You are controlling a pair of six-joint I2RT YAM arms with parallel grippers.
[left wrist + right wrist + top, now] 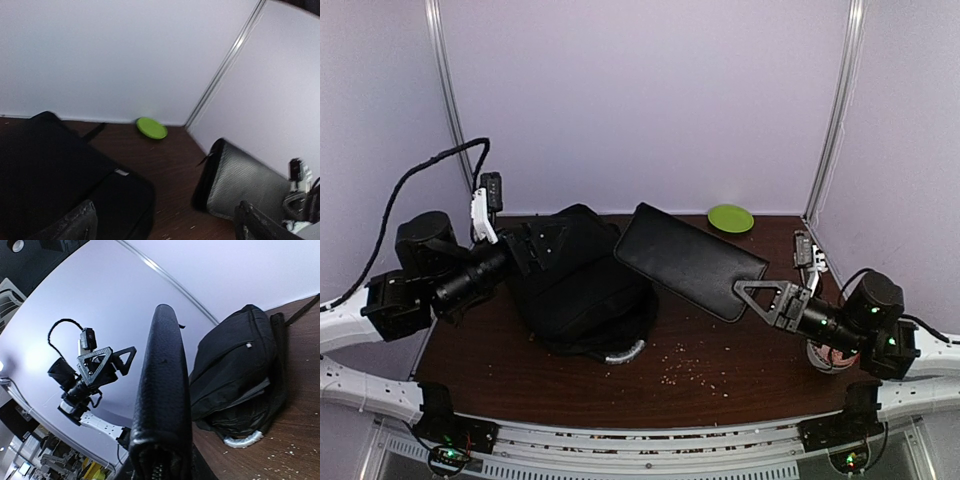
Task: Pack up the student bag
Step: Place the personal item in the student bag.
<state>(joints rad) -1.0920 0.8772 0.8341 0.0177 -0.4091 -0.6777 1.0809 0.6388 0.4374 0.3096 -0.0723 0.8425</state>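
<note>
Over the bench [720,370], a black case [688,258] is gripped by right jaws, outside the student bag [582,290]; left jaws released.

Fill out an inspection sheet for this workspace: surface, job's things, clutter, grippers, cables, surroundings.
Surface: dark wooden table, with crumbs scattered towards the front.
Job's things: student bag lies slumped left of centre, its grey handle at the near edge; slim black case, held at one corner with its other end by the bag.
Clutter: green disc at the back wall.
Grippers: left gripper open, fingers wide and holding nothing; right gripper shut on the case.
Cables: black cable loops off the left arm.
Surroundings: pale wall panels with metal corner strips.
</note>
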